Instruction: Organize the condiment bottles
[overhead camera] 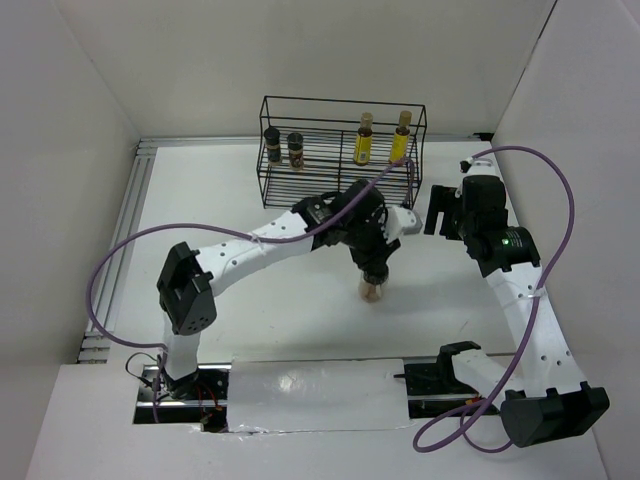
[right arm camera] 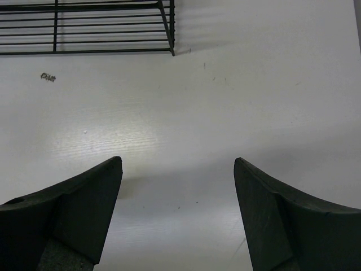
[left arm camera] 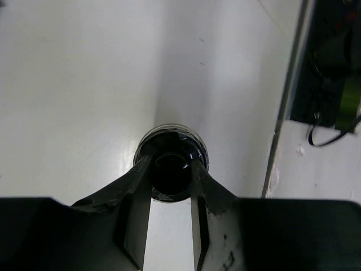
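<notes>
Jar (left arm camera: 171, 171): fat, round, glossy black lid, clear glass rim, pale contents; white tabletop (left arm camera: 67, 84) beneath.
Left fingers (left arm camera: 135, 189): clenched on the lid, one each side.
Right fingers (right arm camera: 84, 195): spread wide, grasping nothing.

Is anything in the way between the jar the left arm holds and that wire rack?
Nothing visible. The left gripper grips the jar; the table toward the wire rack looks bare, though the arm hides part. The right gripper sits aside, open.
</notes>
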